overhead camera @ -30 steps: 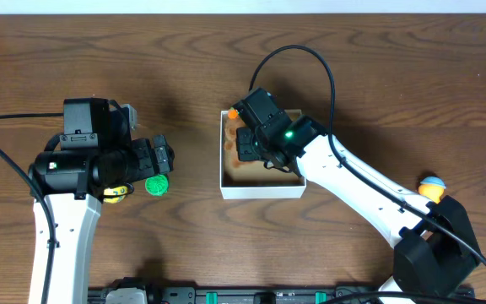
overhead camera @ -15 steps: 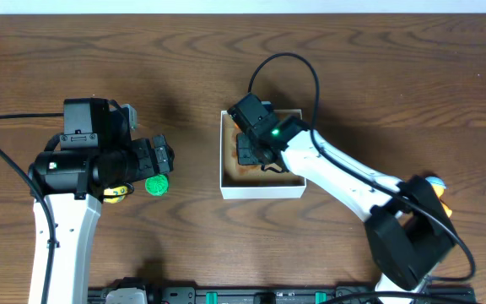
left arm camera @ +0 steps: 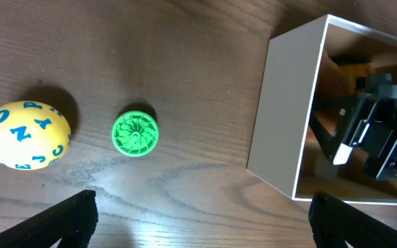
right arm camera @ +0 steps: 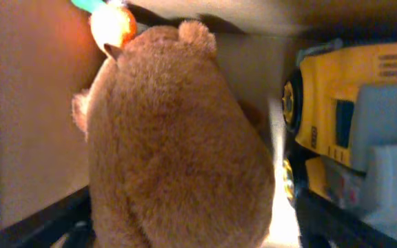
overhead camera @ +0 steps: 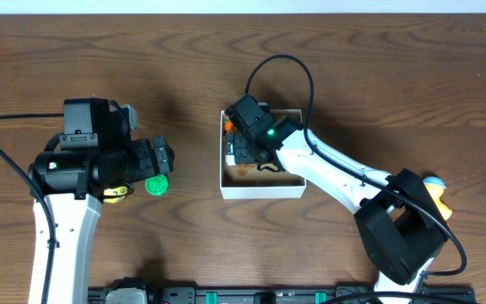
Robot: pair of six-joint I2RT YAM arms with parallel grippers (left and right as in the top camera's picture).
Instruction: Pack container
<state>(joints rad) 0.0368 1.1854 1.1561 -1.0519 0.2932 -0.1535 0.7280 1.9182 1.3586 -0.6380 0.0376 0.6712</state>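
- Container [overhead camera: 260, 192]: the square box with white walls and a brown inside stands near the middle of the bench [overhead camera: 378, 67], between the two arms.
- Right tool [overhead camera: 243, 150]: it is lowered into the container. In the wrist view its fingers stand wide apart on either side of a brown plush bear [right arm camera: 178, 138], and no grip on the bear is evident.
- Contents: the bear lies in the box beside a yellow truck [right arm camera: 350, 96]. A small orange piece [right arm camera: 112, 24] shows at the bear's far end.
- Left tool [overhead camera: 163, 159]: its fingers are apart and hold nothing. It hangs over the bench to the left of the container.
- Loose toys, left: a green ribbed disc [left arm camera: 135, 133] and a lettered yellow ball [left arm camera: 26, 136] lie on the wood near each other, apart from the box.
- Loose toy, right: an orange-and-blue toy [overhead camera: 433, 187] sits by the right arm's base, well apart from the box.
- Progress (judged): packing appears partly done, with at least two toys inside and three visible outside. Whether the box has room for all of them cannot be told.
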